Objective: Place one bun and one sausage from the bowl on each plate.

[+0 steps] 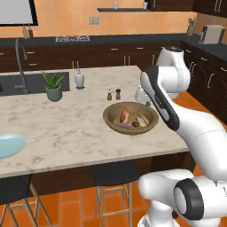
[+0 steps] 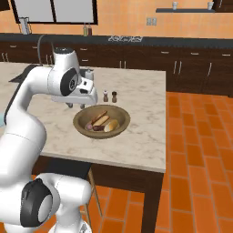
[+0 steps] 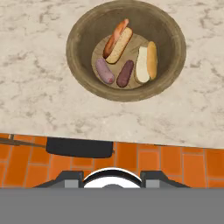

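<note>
The bowl (image 3: 126,50) of buns and sausages sits near the counter (image 3: 39,87) edge, below the hand (image 2: 75,105); its grip state unclear.

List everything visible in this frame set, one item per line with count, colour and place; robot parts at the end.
bowl: one, olive-brown, on the marble island counter near its front edge
buns: two, tan to orange, inside the bowl
sausages: two, one pale purple and one dark red-brown, lying side by side in the bowl; a third, orange-red, lies against one bun
plate: one, pale blue, at the counter's left edge in the left base view
salt and pepper shakers: two, light and dark, just behind the bowl
potted plant: one, green, beside the sink
soap dispenser: one, white, by the sink
stools: two, dark seats, below the counter edge
gripper: one, white hand, above the counter beside the bowl; its opening cannot be judged
</note>
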You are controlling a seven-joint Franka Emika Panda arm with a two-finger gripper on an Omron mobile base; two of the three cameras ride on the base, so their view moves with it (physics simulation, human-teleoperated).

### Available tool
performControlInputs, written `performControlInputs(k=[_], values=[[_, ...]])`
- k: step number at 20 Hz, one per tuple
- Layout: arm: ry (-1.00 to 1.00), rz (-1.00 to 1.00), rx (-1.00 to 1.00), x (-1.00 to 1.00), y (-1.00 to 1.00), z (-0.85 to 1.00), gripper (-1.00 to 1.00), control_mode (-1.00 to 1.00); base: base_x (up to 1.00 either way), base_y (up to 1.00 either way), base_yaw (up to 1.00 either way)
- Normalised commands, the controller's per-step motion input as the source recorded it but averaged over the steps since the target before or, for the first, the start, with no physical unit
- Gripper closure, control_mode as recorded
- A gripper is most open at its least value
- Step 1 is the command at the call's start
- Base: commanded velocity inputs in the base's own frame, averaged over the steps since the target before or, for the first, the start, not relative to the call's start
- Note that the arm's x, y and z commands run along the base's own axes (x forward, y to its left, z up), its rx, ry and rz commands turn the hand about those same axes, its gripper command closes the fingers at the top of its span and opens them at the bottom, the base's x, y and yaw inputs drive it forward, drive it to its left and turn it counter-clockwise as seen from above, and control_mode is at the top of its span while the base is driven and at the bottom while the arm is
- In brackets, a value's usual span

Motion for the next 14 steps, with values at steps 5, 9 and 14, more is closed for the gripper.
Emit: performControlInputs(k=[5,9,14], values=[[-0.05,0.03,0.0,0.53,-0.21,-0.34,-1.0,-1.0,0.0,0.0,0.0],[-0.01,-0.09,0.07,0.97,-0.06,-0.69,-1.0,-1.0,0.0,0.0,0.0],[0.21,-0.19,0.07,0.98,0.3,-0.53,-1.0,-1.0,0.0,0.0,0.0]])
